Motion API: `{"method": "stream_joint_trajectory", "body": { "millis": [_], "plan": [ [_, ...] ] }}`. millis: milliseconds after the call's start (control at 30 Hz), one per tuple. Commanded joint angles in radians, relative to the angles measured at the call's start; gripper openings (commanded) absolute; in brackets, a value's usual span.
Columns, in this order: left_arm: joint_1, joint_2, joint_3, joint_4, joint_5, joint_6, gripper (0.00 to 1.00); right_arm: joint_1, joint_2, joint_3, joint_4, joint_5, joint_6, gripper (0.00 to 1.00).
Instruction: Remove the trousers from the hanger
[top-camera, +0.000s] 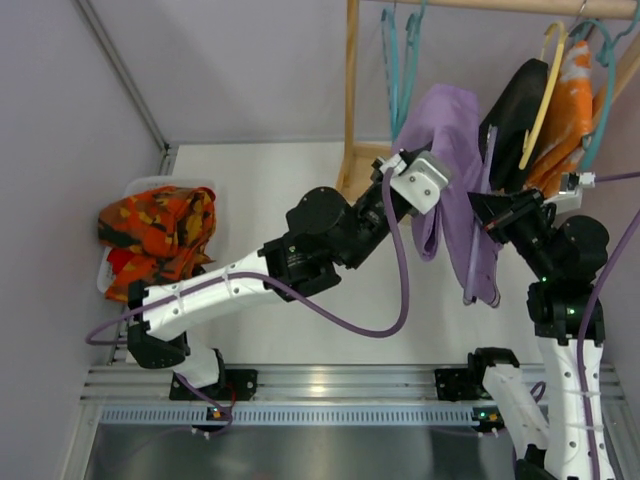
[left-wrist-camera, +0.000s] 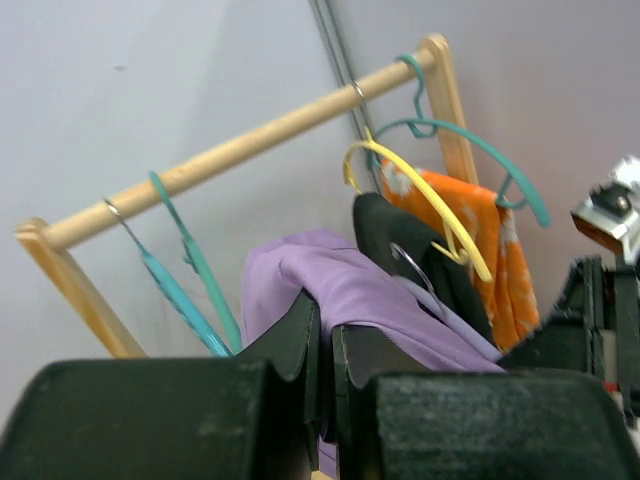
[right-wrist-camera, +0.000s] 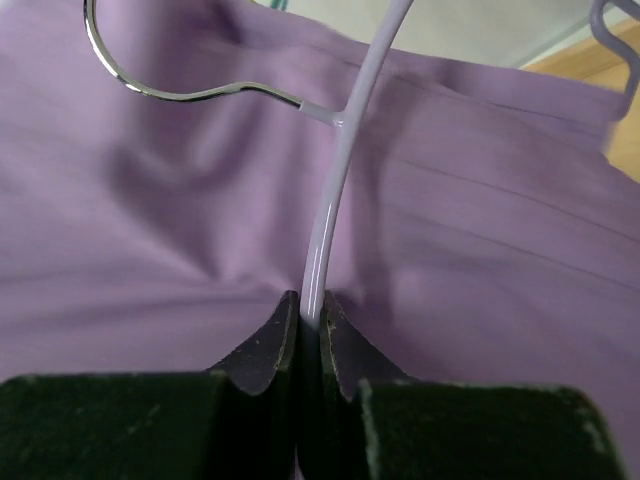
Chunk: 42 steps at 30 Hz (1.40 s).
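While the right fingers (right-wrist-camera: 260, 355) are pinching the thin, stiff hanger (right-wrist-camera: 328, 200) tight, the left fingers (left-wrist-camera: 295, 340) are clamping a fold of the trousers (left-wrist-camera: 330, 275), which are hanging at one o'clock: soft, light, floppy cloth, probably best pulled by a bunched fold. Beyond, the wooden rail (left-wrist-camera: 250, 140) is carrying teal hangers (left-wrist-camera: 185, 265).

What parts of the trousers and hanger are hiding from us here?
- Right wrist view: the hanger's lower end vanishes inside the shut right hand; its hook runs off the top edge.
- Left wrist view: the left hand blocks the trousers' lower part.
- Top view: the hanger, edge-on, covers a thin strip of the trousers.
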Motion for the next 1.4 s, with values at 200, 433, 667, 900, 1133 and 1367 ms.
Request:
{"method": "stream_joint_trajectory", "body": {
  "millis": [200, 433, 667, 900, 1133, 1367],
  "plan": [
    [0.004, -0.086, 0.301, 0.277, -0.027, 0.22, 0.0, -0.014, -0.001, -0.094, 0.014, 0.066, -0.189, 0.0],
    [0.063, -0.094, 0.392, 0.278, -0.029, 0.235, 0.0, -0.014, 0.001, -0.094, 0.017, 0.063, -0.235, 0.0],
    [0.341, -0.161, 0.423, 0.248, -0.117, 0.105, 0.0, -0.014, 0.002, -0.084, 0.019, 0.054, -0.254, 0.0],
    [0.73, -0.371, 0.2, 0.162, -0.133, -0.039, 0.0, -0.014, 0.014, -0.093, 0.043, 0.032, -0.247, 0.0],
    [0.966, -0.555, -0.005, 0.065, -0.174, -0.085, 0.0, -0.014, 0.06, -0.1, 0.092, 0.003, -0.227, 0.0],
    [1.282, -0.801, -0.258, -0.079, -0.219, -0.22, 0.0, -0.011, 0.094, -0.091, 0.125, -0.038, -0.221, 0.0]
  ]
}}
